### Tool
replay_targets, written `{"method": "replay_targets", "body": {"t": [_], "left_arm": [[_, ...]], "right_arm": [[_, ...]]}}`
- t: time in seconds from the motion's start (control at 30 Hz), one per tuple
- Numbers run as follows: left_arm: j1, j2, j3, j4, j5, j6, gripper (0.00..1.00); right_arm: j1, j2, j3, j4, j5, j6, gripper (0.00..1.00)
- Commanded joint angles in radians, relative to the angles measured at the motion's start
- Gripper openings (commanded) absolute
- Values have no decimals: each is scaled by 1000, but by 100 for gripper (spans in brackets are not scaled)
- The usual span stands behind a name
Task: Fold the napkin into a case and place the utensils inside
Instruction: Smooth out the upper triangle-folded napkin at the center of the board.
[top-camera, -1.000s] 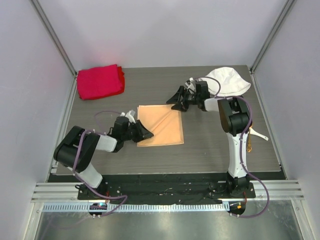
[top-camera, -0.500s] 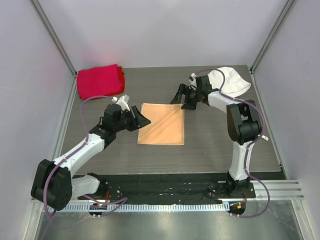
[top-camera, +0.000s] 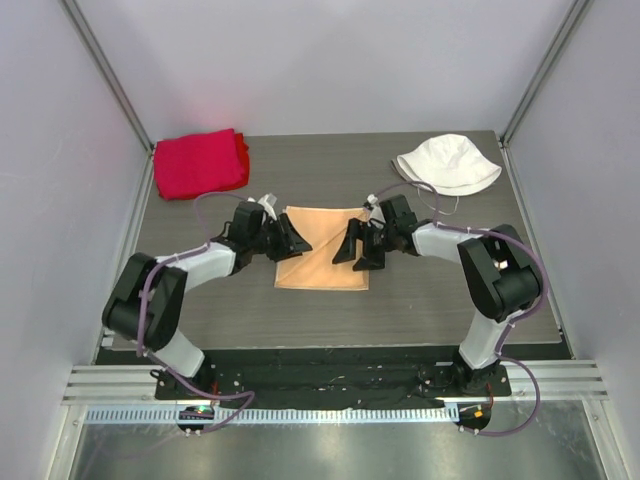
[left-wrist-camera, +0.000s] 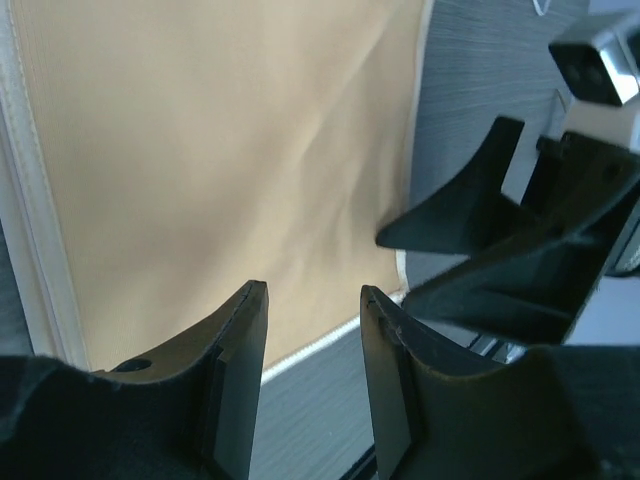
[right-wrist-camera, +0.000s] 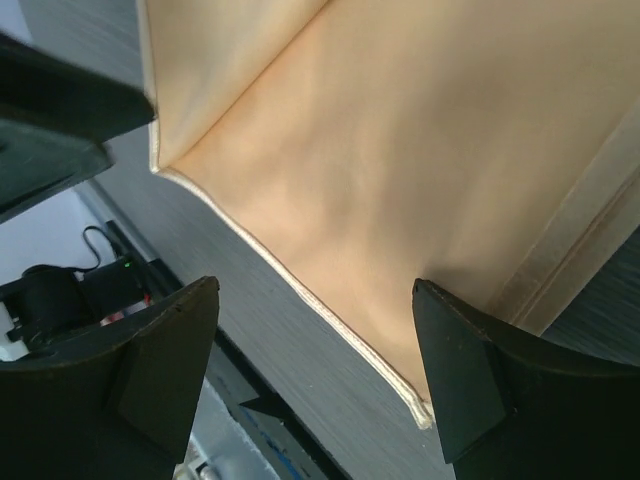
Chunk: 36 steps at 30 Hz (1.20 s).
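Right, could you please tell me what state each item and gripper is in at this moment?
napkin: lying flat, not yet a narrow case, in neither grip.
left gripper: open, empty, over the napkin's left side.
right gripper: open wide, empty, over the napkin's right side.
red cloth: folded, at the far left corner.
white hat: crown up, at the far right corner.

Napkin (left-wrist-camera: 200, 150) partly beyond wrist-view frame edges

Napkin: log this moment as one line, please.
napkin: lying flat | left gripper: open, at its left edge | right gripper: open, at its right edge | utensils: not in view
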Motion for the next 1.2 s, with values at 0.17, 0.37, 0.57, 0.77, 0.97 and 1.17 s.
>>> {"method": "replay_targets", "body": {"t": [0.17,0.37,0.57,0.77,0.97,1.17], "left_arm": [[5,176,-19,204,-80,-42,45],[5,185,-53,213,-87,-28,45],[5,137,-40,198,-30,-43,46],[12,-36,140,-41,-22,1,57],[90,102,489,-469,-98,168,60],[159,430,825,-715,-59,383,51]], "right_arm": [[-19,-82,-200,116,-11,-7,81],[-60,-185,-251,3,52,-54,81],[-72,-291,-199,-122,87,-94,81],[-21,-336,-80,-208,159,-151,85],[87,-308,58,-292,399,-186,85],[115,-299,65,-274,356,-110,77]]}}
